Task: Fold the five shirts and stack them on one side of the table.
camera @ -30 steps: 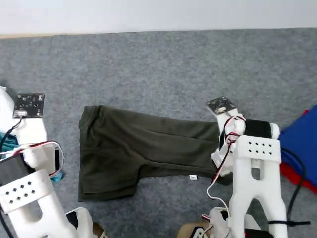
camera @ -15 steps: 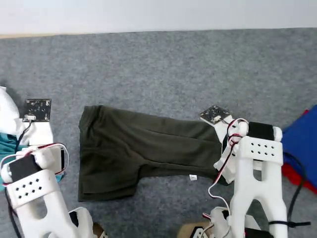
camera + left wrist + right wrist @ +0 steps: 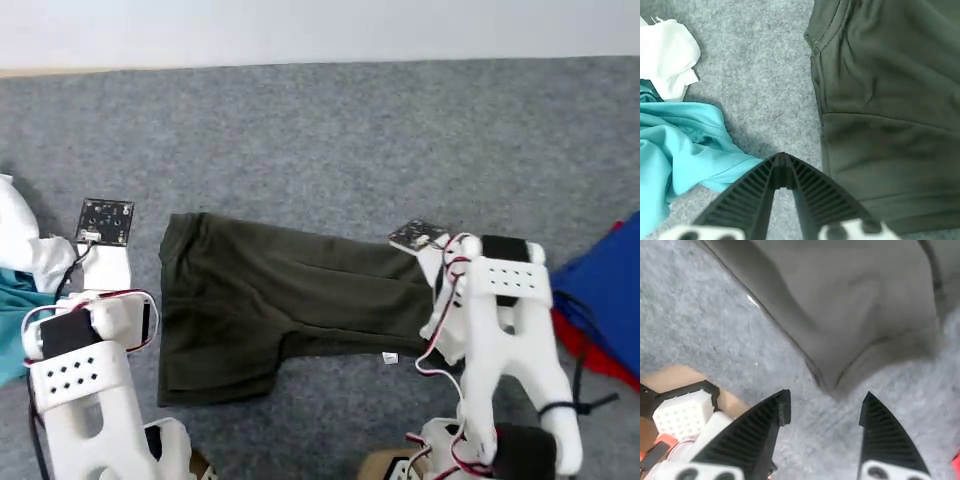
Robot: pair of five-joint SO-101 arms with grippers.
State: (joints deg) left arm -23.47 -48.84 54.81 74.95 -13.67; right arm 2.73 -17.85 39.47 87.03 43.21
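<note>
A dark olive shirt [image 3: 290, 300] lies partly folded in the middle of the grey table. My left gripper [image 3: 783, 161] is shut and holds nothing; it hangs over bare table between the olive shirt's edge [image 3: 890, 100] and a teal shirt [image 3: 680, 145]. In the high view the left gripper [image 3: 110, 265] sits just left of the olive shirt. My right gripper [image 3: 826, 407] is open just off the olive shirt's [image 3: 840, 305] edge, and in the high view the right gripper [image 3: 435, 265] stands over the shirt's right end.
A crumpled white cloth [image 3: 18, 235] and the teal shirt [image 3: 12, 325] lie at the left edge. A blue shirt [image 3: 600, 285] on a red one [image 3: 590, 352] lies at the right edge. Bare table stretches behind the olive shirt. The arm bases [image 3: 500, 440] stand at the front edge.
The left arm has swung to the right, closer to the olive shirt's left edge. The right arm has shifted a little left over the shirt's right end.
</note>
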